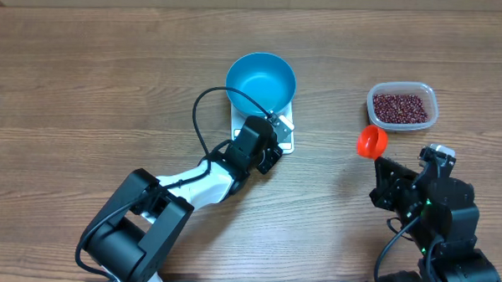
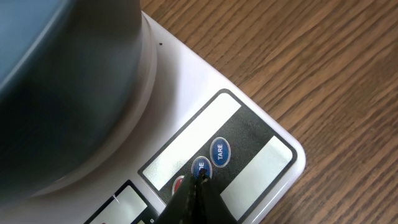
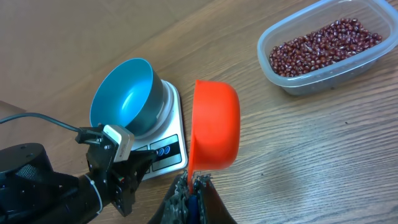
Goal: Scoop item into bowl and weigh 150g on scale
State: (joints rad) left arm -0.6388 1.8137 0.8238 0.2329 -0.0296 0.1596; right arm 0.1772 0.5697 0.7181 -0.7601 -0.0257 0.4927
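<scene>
The blue bowl (image 1: 261, 81) (image 3: 121, 96) stands empty on the white scale (image 1: 236, 120) (image 2: 261, 168) (image 3: 171, 134). My left gripper (image 1: 274, 140) (image 2: 200, 177) is shut, and its tips rest on a round blue button beside the TARE button on the scale's panel. The bowl's grey outer wall (image 2: 62, 74) fills the left of that view. My right gripper (image 1: 384, 167) (image 3: 193, 182) is shut on the handle of a red scoop (image 1: 371, 142) (image 3: 214, 124), held above the table right of the scale. The item, dark red beans (image 1: 401, 106) (image 3: 323, 40), lies in a clear tub.
The clear plastic tub (image 1: 433, 97) (image 3: 273, 68) sits at the back right, just beyond the scoop. A black cable (image 1: 204, 106) loops from the left arm beside the scale. Bare wooden table surrounds everything.
</scene>
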